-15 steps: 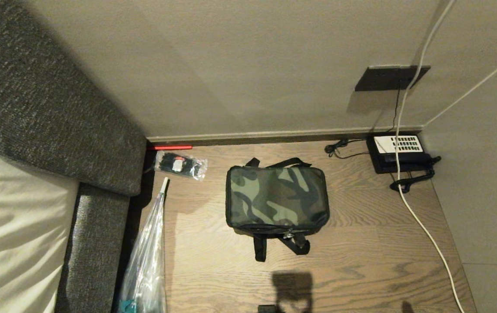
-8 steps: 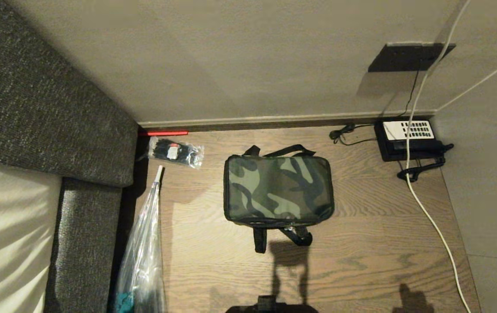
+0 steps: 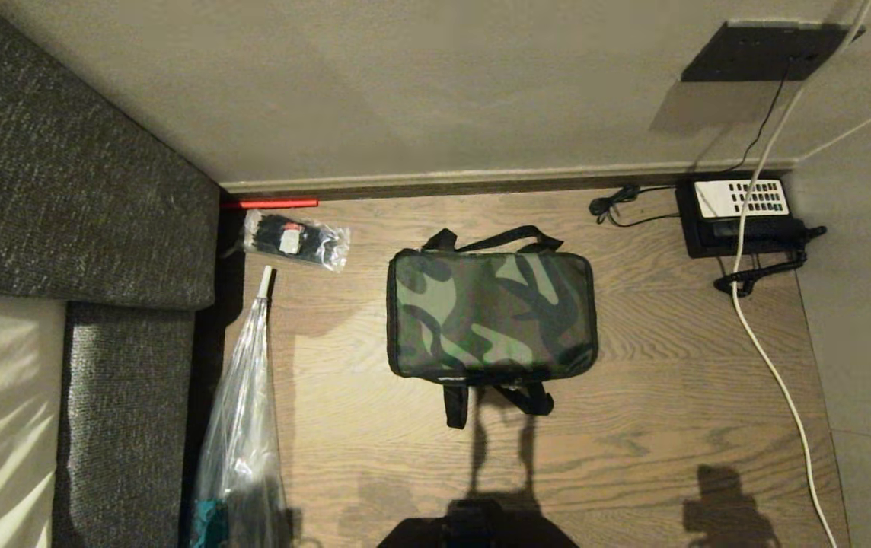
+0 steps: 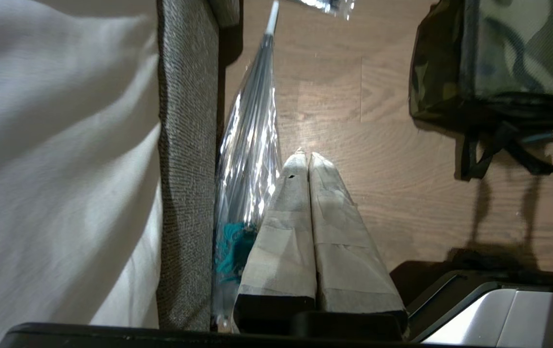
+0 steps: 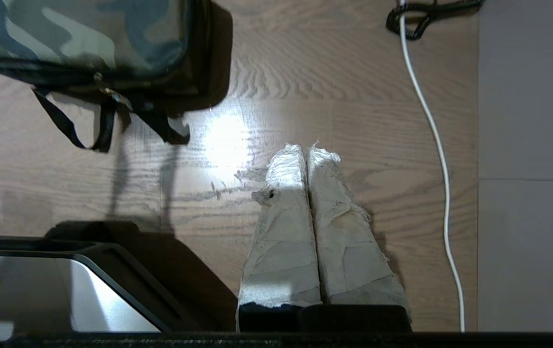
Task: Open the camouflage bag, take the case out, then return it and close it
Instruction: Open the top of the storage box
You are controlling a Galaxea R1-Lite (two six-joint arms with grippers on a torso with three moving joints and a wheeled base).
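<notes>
Progress nil so far, by the look of it: camouflage bag (image 3: 490, 316) lying flat on wooden floor (image 3: 633, 426), lid down and seemingly zipped all round, straps (image 3: 496, 399) trailing from the near edge. Case not visible anywhere, presumably inside. Everything left to do: unzip, lift lid, take case out, put it back, close up.

Left gripper (image 4: 304, 159) hanging above bare floor, taped fingers (image 4: 286, 203) pressed flat together, nothing between them. Bag ahead of those tips and off to the inner side, well apart. Clear plastic umbrella (image 4: 252, 145) just beside the fingers on the outer side, with the grey upholstered bed edge (image 4: 187, 169) directly beyond it.

Right gripper (image 5: 305, 152) likewise poised over bare floor, fingers (image 5: 281, 217) closed tight on nothing. Bag ahead and inward of the tips, near strap ends closest. White cable (image 5: 438, 145) running along the floor on the outer side, near but not touching, pale wall (image 5: 530, 145) just beyond.

Room for moving: open floor between fingertips and the near edge of the bag, probably the easiest approach. Tighter at the flanks: bed and plastic on the left, cable, black telephone (image 3: 740, 217) and side wall on the right. Skirting board (image 3: 481, 183) and small packet (image 3: 295, 237) past the far side of the bag. Loose straps a likely snag near the zip.
</notes>
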